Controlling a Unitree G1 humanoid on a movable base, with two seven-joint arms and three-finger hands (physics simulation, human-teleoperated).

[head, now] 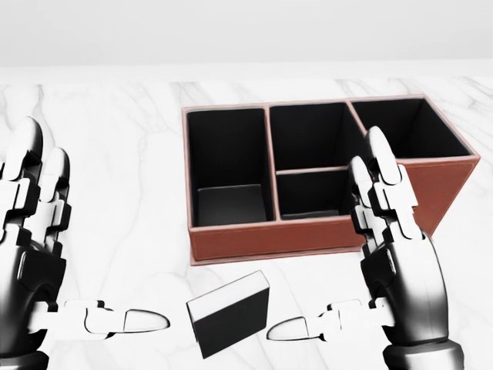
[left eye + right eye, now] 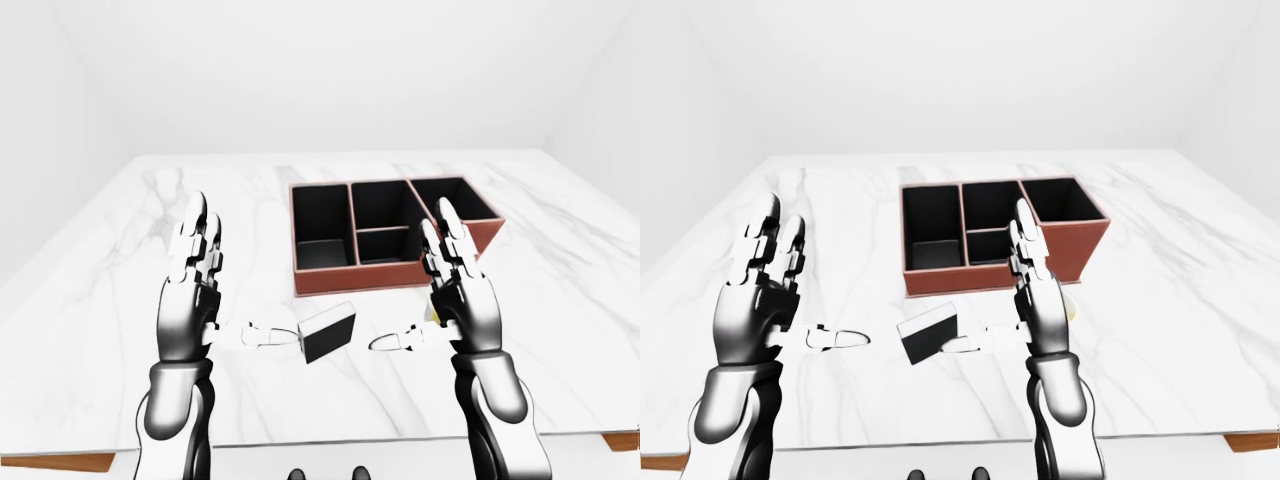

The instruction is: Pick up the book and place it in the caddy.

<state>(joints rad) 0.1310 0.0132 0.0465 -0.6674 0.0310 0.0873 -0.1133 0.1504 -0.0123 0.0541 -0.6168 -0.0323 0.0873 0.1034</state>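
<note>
Black boxy book [image 1: 229, 314] on marble surface [image 1: 115, 154] below brown leather-look caddy [image 1: 323, 235]; left hand [image 1: 35, 254] and right hand [image 1: 397, 262] fingers spread, holding nothing.

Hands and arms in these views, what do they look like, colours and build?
Both the left hand and right hand have glossy dark metallic palms and three segmented fingers with white shells, black at the joints. The thumbs end in pale rounded tips. In the left-eye view the forearms are smooth, rounded dark chrome shells. No cables or markings show.
</note>
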